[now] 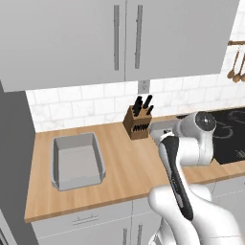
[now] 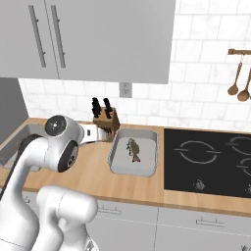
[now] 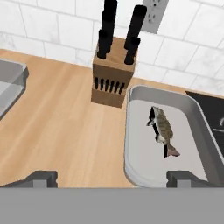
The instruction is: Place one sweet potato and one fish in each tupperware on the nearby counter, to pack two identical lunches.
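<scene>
Two grey tupperware stand on the wooden counter (image 1: 129, 167). The left tupperware (image 1: 76, 160) is empty; its corner also shows in the hand view, tupperware (image 3: 11, 83). The right tupperware (image 2: 147, 166) holds one olive-brown fish (image 2: 133, 149), lying alone on its floor, fish (image 3: 162, 129), inside the tray rim (image 3: 131, 131). My gripper (image 3: 113, 179) hovers above the counter between the two trays, just left of the right one, open with nothing between its fingertips (image 3: 41, 178). In the right base view the gripper (image 2: 107, 135) sits in front of the knife block. The sweet potato is out of view.
A wooden knife block (image 3: 113, 81) with black handles stands at the tiled wall between the trays, close to the hand. A black cooktop (image 2: 211, 162) lies right of the right tray. Wooden spoons (image 2: 238, 83) hang on the wall. Grey cabinets (image 1: 119, 38) hang overhead.
</scene>
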{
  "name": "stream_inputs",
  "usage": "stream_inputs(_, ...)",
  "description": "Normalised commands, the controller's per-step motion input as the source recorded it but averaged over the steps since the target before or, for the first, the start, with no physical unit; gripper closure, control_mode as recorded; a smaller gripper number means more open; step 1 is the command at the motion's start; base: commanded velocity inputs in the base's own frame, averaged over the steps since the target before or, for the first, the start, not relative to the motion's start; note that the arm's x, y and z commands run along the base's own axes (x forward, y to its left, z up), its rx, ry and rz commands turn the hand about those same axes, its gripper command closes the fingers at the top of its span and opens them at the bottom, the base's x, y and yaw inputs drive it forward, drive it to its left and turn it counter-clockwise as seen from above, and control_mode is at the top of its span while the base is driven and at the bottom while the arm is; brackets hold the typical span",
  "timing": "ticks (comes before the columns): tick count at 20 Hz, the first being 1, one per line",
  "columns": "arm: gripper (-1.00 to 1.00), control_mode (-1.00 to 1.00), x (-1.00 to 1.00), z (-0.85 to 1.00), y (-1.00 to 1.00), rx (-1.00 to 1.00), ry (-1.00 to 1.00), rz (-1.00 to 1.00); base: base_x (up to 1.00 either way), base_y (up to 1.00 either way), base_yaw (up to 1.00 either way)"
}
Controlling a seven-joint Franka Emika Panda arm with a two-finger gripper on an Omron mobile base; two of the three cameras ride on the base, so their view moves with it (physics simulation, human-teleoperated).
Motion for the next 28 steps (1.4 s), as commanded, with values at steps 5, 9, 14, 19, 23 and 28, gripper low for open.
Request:
stream_inputs(5,-1.0,-1.0,-0.72,0.61,0.53,-0.03,-0.12,0.0,0.0,0.0,0.0)
stream_inputs(9,-1.0,-1.0,-0.63,-0.08,0.16,-0.04,-0.05,0.04,0.0,0.0,0.0)
stream_inputs(14,-1.0,-1.0,-0.41,-0.42,-0.27,0.01,-0.06,0.04,0.0,0.0,0.0)
stream_inputs(19,-1.0,-1.0,-0.47,-0.32,-0.42,0.04,-0.02,0.0,0.0,0.0,0.0)
stream_inputs(23,-1.0,1.0,-0.15,-0.11,-0.03,0.0,0.0,0.0,-0.54,-0.03,0.04)
stream_inputs(28,-1.0,1.0,0.0,0.0,0.0,0.0,0.0,0.0,-0.99,0.49,0.19)
